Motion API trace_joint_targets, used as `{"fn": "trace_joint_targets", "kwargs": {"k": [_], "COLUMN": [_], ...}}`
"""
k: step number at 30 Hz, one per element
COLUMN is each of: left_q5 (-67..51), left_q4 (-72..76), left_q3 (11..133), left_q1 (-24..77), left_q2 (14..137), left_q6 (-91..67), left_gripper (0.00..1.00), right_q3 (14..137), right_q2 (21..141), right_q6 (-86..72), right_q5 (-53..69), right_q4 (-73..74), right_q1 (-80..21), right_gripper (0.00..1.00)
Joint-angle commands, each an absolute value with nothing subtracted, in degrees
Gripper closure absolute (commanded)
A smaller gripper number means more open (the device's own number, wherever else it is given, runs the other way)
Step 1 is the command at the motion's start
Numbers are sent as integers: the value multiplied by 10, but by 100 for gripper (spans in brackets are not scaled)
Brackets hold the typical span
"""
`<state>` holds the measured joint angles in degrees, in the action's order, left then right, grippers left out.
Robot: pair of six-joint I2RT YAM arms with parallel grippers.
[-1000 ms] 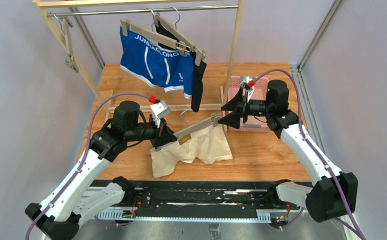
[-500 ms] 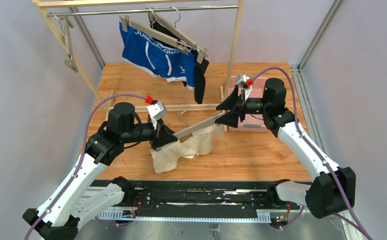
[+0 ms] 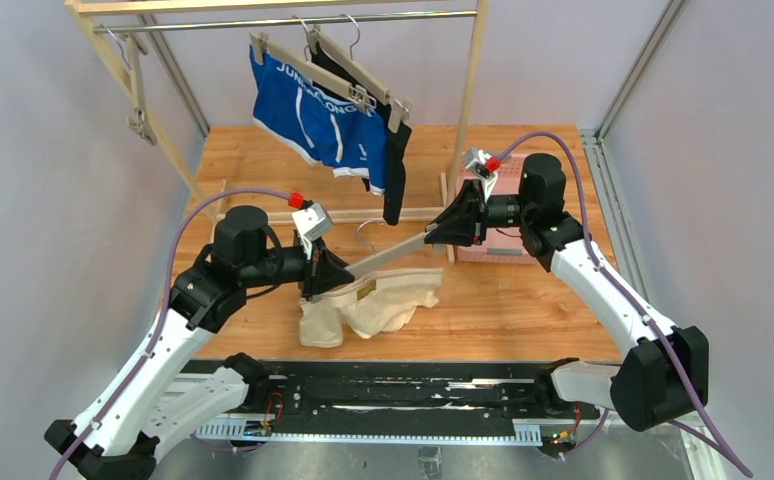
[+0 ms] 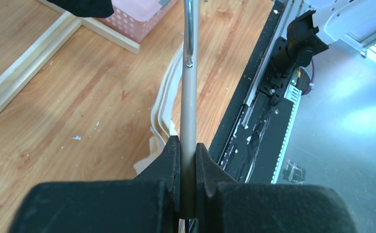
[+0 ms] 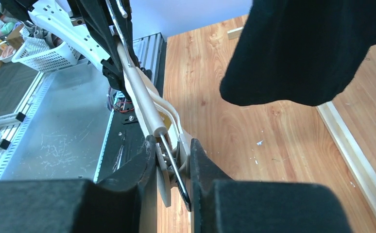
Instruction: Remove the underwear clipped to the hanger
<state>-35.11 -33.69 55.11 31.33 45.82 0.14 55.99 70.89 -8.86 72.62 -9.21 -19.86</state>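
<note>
A pale wooden hanger (image 3: 388, 258) is held slanting over the table between both arms. My left gripper (image 3: 318, 278) (image 4: 188, 145) is shut on its bar (image 4: 189, 87). My right gripper (image 3: 441, 234) (image 5: 172, 145) is shut on the clip (image 5: 176, 156) at the hanger's right end, squeezing it. The cream-white underwear (image 3: 383, 305) (image 4: 164, 116) hangs from the left end, and its right side hangs loose above the table. The blue underwear (image 3: 318, 115) and the black underwear (image 3: 395, 170) (image 5: 312, 43) stay clipped to hangers on the rail.
A wooden clothes rack (image 3: 473, 90) stands at the back, with an empty hanger (image 3: 141, 110) at its left end. A pink basket (image 3: 508, 248) (image 4: 132, 19) sits under the right arm. Black rails (image 3: 383, 395) run along the table's near edge.
My right gripper closed on the clip at the hanger's right end. The cream underwear's right side came loose and sagged. The blue underwear swung slightly.
</note>
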Motion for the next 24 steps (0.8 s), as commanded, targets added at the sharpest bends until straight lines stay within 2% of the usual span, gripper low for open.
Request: {"fn": "trace_joint_targets", "kwargs": {"k": [1,2,4,5,9,12,20,24], "left_q5": [-344,-341,-336,-334,-323,-307,-267,-288], "left_q4": [-306,-307,-306,-305,-298,-282,-212,-187], "left_q3": [551,552,553,554,562,571,602,618], "left_q1": [319,319,319,319,319,318,319,319], "left_q2": [463,462,459,459,458,458,473,489], "left_q6": [0,0,1,0,-2,-9,-70,-89], "left_gripper": [100,100,100,100,100,100,100,100], "right_q3": [576,577,583,585,578,556,466,437], "right_q2": [709,708,706,705,686,639,510,492], "right_q6": [-84,-83,-78,-77,-91,-124,-222,-246], "right_q5": [702,697,686,680,623,558,400,349], "right_q4": [-108,-104,-89,-84,-85,-110,-197,-222], "right_q1": [-216,-217,-216,-216,-216,-217,-241,-267], "right_gripper": [99,96,68,58,48,33,31,40]}}
